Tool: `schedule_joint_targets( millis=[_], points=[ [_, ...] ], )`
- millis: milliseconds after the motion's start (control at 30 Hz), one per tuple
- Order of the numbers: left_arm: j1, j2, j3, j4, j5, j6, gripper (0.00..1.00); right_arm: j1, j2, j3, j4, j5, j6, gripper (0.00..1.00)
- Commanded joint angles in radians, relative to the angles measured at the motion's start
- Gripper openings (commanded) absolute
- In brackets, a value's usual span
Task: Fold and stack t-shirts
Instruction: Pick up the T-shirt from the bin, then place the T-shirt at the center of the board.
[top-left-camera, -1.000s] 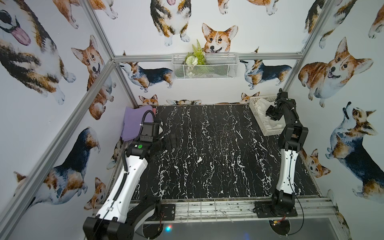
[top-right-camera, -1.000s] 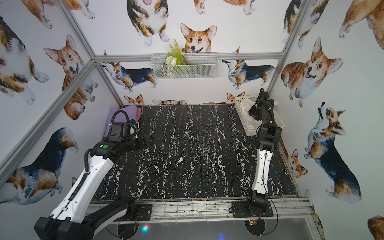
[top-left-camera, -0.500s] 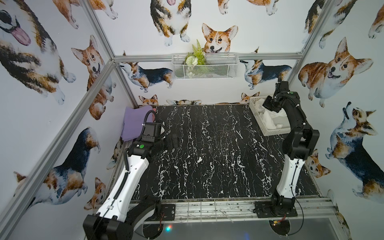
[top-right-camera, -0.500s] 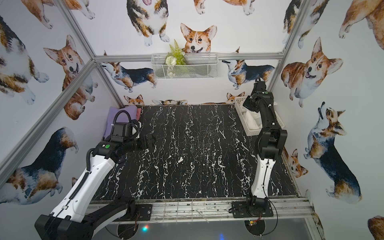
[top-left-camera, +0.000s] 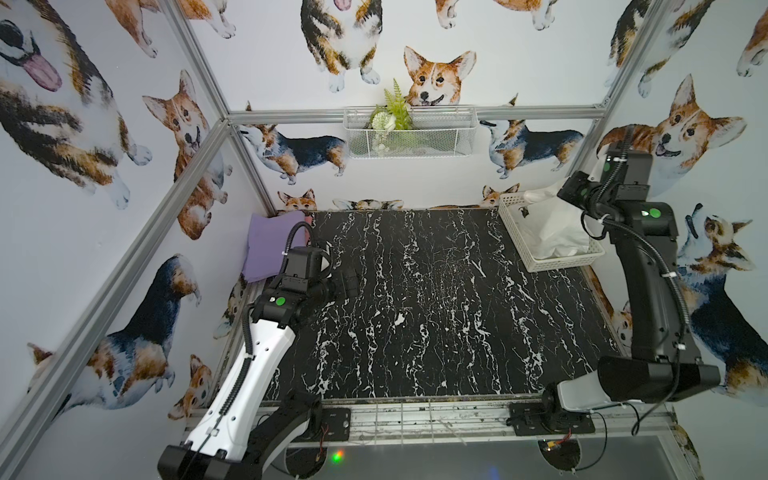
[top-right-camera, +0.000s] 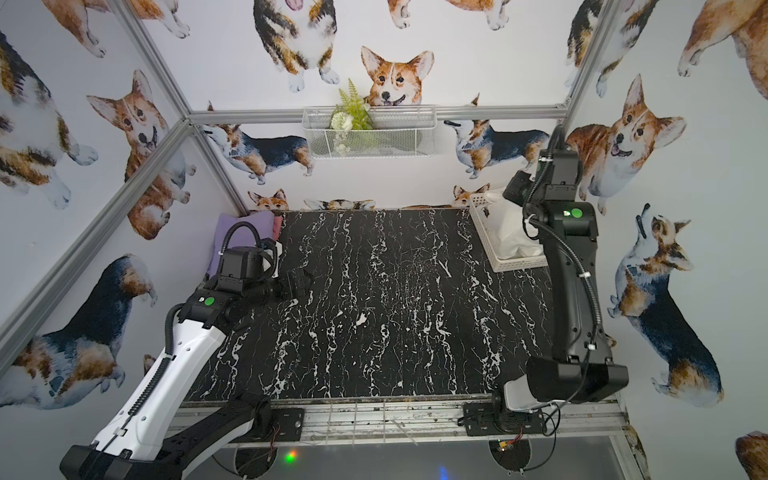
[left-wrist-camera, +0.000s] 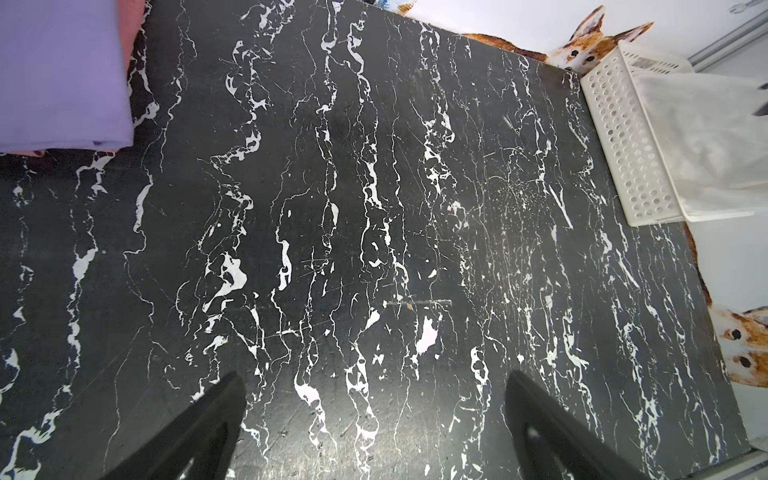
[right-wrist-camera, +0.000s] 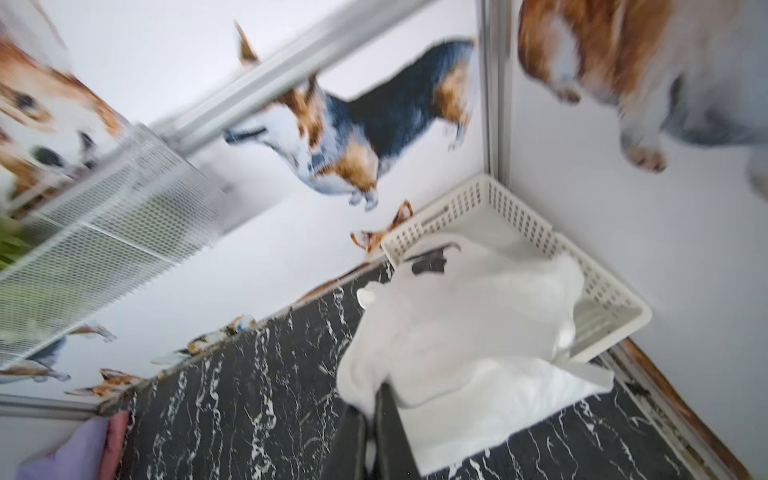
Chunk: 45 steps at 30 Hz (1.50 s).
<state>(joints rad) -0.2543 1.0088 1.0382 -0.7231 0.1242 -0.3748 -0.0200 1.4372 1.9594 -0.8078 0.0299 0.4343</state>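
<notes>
Right wrist view: right gripper (right-wrist-camera: 376, 392), jaws pinched closed on a fold of the white cloth t-shirt with black-and-grey print (right-wrist-camera: 465, 316). The shirt is raised, its lower part draped into the white perforated plastic basket (right-wrist-camera: 602, 286) at the far right corner of the black white-veined marble tabletop (left-wrist-camera: 374, 208). Left wrist view: left gripper (left-wrist-camera: 375, 376) — jaws spread wide, holding nothing, above bare tabletop. At the far left corner, a plain lavender folded t-shirt (top-left-camera: 270, 245) lies atop a pinkish t-shirt (left-wrist-camera: 133, 25) — only its edge shows.
</notes>
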Motion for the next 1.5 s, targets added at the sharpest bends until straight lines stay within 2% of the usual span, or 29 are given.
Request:
schedule_joint_targets(
  millis=[0, 100, 233, 300, 400, 467, 500, 567, 600, 633, 700, 833, 900, 967, 1033, 1167, 1267, 1300, 1400, 1467],
  points=[
    [-0.011, 0.002, -0.001, 0.027, -0.004, -0.015, 1.0, 0.001, -0.028, 0.127, -0.064, -0.009, -0.056, 0.0],
    [-0.027, 0.008, 0.005, 0.026, -0.012, -0.018, 1.0, 0.001, -0.066, 0.182, -0.05, -0.11, -0.041, 0.0],
    [-0.055, -0.014, -0.008, 0.053, -0.034, -0.018, 1.0, 0.002, -0.13, 0.167, 0.011, -0.273, 0.022, 0.0],
    [-0.076, -0.049, -0.033, 0.091, -0.069, -0.017, 1.0, 0.002, -0.185, 0.12, 0.112, -0.421, 0.058, 0.0],
    [-0.087, -0.087, -0.07, 0.145, -0.095, -0.018, 1.0, 0.003, -0.275, 0.034, 0.301, -0.483, 0.086, 0.0],
    [-0.088, -0.081, -0.068, 0.147, -0.096, -0.027, 1.0, 0.002, -0.266, 0.087, 0.321, -0.518, 0.108, 0.0],
    [-0.088, -0.073, -0.061, 0.141, -0.095, -0.027, 1.0, 0.002, -0.232, 0.144, 0.32, -0.576, 0.145, 0.0],
    [-0.088, -0.05, -0.047, 0.134, -0.084, -0.036, 1.0, 0.004, -0.101, 0.291, 0.414, -0.832, 0.373, 0.0],
    [-0.088, -0.046, -0.048, 0.146, -0.079, -0.038, 1.0, 0.028, -0.044, 0.296, 0.595, -0.95, 0.567, 0.0],
    [-0.09, -0.044, -0.052, 0.159, -0.077, -0.046, 1.0, 0.06, 0.0, 0.275, 0.823, -1.021, 0.763, 0.0],
    [-0.091, -0.046, -0.056, 0.184, -0.078, -0.058, 1.0, 0.104, 0.054, 0.26, 1.036, -1.055, 0.963, 0.0],
    [-0.093, -0.037, -0.044, 0.195, -0.087, -0.065, 1.0, 0.193, 0.099, 0.264, 1.048, -1.113, 0.99, 0.0],
    [-0.095, -0.025, -0.026, 0.189, -0.094, -0.061, 1.0, 0.284, 0.131, 0.269, 1.101, -1.18, 1.032, 0.0],
    [-0.097, -0.015, -0.013, 0.186, -0.102, -0.055, 1.0, 0.319, 0.137, 0.271, 1.164, -1.21, 1.079, 0.0],
    [-0.097, -0.006, -0.003, 0.185, -0.107, -0.05, 1.0, 0.321, 0.112, 0.268, 1.168, -1.221, 1.072, 0.0],
    [-0.102, 0.008, -0.003, 0.194, -0.107, -0.056, 1.0, 0.308, 0.031, 0.296, 0.972, -1.256, 0.88, 0.0],
    [-0.107, 0.017, -0.005, 0.2, -0.111, -0.059, 1.0, 0.179, -0.039, 0.28, 0.872, -1.269, 0.829, 0.0],
    [-0.111, 0.019, -0.003, 0.201, -0.113, -0.061, 1.0, 0.116, -0.065, 0.271, 0.784, -1.255, 0.774, 0.0],
    [-0.116, 0.022, 0.003, 0.203, -0.12, -0.058, 1.0, -0.018, -0.131, 0.257, 0.366, -1.131, 0.473, 0.0],
    [-0.119, 0.025, 0.015, 0.195, -0.123, -0.052, 1.0, -0.065, -0.139, 0.208, 0.251, -1.062, 0.393, 0.0]
  ],
)
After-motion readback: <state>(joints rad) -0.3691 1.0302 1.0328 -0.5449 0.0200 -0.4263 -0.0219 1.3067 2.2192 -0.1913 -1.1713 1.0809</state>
